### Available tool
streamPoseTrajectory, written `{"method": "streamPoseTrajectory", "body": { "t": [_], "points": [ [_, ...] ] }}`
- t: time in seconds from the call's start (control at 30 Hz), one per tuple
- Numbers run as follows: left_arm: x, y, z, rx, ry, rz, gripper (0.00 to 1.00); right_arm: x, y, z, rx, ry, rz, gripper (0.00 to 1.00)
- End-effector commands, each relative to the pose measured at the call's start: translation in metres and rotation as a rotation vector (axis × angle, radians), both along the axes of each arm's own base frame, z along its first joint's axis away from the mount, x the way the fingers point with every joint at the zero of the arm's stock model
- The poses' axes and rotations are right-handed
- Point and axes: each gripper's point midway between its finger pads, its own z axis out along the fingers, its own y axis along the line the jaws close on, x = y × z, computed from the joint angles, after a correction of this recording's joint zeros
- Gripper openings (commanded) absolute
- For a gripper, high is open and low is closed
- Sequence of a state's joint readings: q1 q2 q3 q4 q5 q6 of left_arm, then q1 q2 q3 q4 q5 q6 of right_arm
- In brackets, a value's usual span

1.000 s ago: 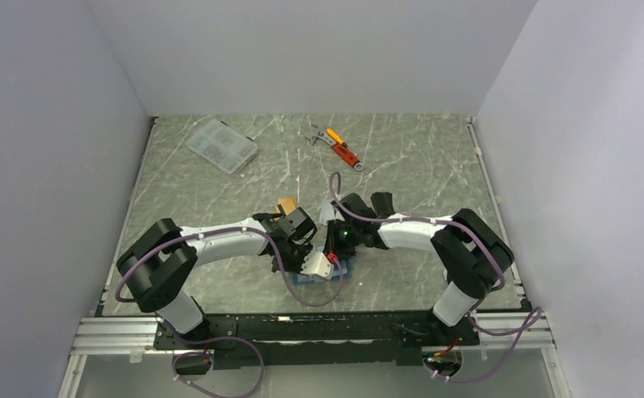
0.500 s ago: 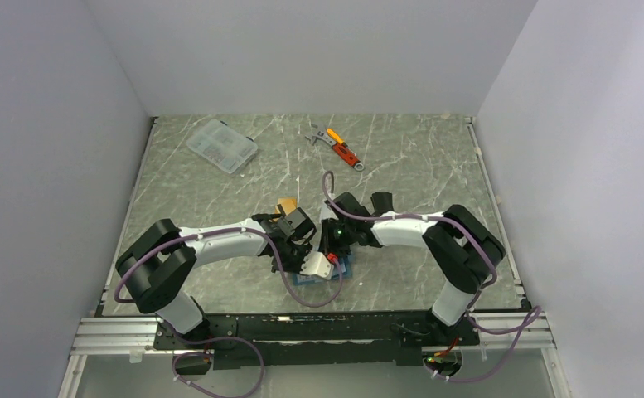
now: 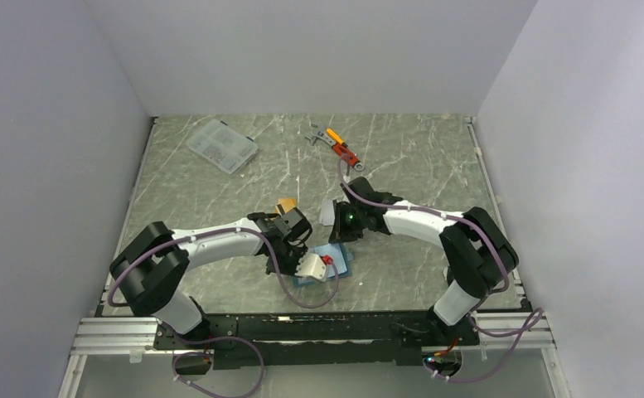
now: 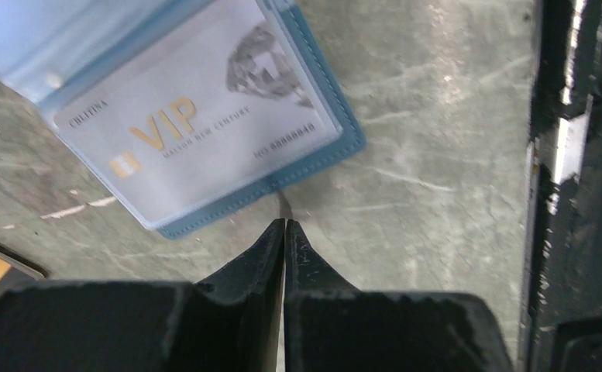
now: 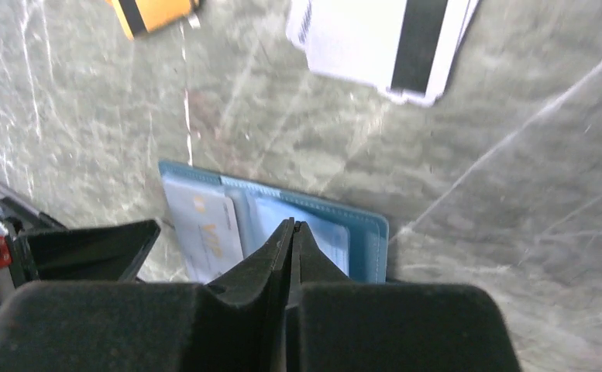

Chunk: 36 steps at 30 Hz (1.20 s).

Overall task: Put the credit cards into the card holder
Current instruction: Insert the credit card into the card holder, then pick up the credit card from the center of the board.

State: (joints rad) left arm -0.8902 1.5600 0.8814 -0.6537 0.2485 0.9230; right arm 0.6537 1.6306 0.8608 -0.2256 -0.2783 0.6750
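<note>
The teal-blue card holder lies open on the table. A silver-grey VIP card sits in one of its pockets, also seen in the right wrist view. My left gripper is shut and empty, its tips just off the holder's edge; in the top view it is at the holder's left. My right gripper is shut and empty, above the holder; in the top view it is just behind it. Pale cards with a dark stripe and an orange-gold card lie loose beyond.
A clear plastic organiser box lies at the back left. An orange-handled tool lies at the back middle. The black frame of the table's front edge runs close to the holder. White walls close in three sides.
My right gripper has drawn back from over the holder toward the loose cards, and the holder now shows. My left gripper has shifted slightly and stays beside the holder.
</note>
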Motion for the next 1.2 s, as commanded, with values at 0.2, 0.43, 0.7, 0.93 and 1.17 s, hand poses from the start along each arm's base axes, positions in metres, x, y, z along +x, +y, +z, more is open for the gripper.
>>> {"method": "streamPoseTrajectory", "body": {
  "t": [0.2, 0.43, 0.7, 0.93, 1.17],
  "points": [
    [0.000, 0.002, 0.051, -0.070, 0.028, 0.031, 0.11, 0.027, -0.002, -0.009, -0.106, -0.104, 0.018, 0.00],
    [0.021, -0.012, 0.073, -0.129, 0.022, 0.098, 0.15, -0.006, -0.023, -0.013, -0.111, -0.079, -0.003, 0.03],
    [0.048, -0.038, 0.101, -0.207, -0.042, 0.129, 0.46, 0.022, -0.050, 0.025, -0.079, -0.143, -0.096, 0.18],
    [0.082, -0.067, 0.096, -0.246, -0.084, 0.175, 0.31, 0.105, -0.097, 0.075, -0.098, -0.268, -0.280, 0.38],
    [0.116, -0.096, 0.058, -0.269, -0.097, 0.241, 0.25, 0.145, -0.147, 0.063, -0.230, -0.269, -0.434, 0.38]
  ]
}}
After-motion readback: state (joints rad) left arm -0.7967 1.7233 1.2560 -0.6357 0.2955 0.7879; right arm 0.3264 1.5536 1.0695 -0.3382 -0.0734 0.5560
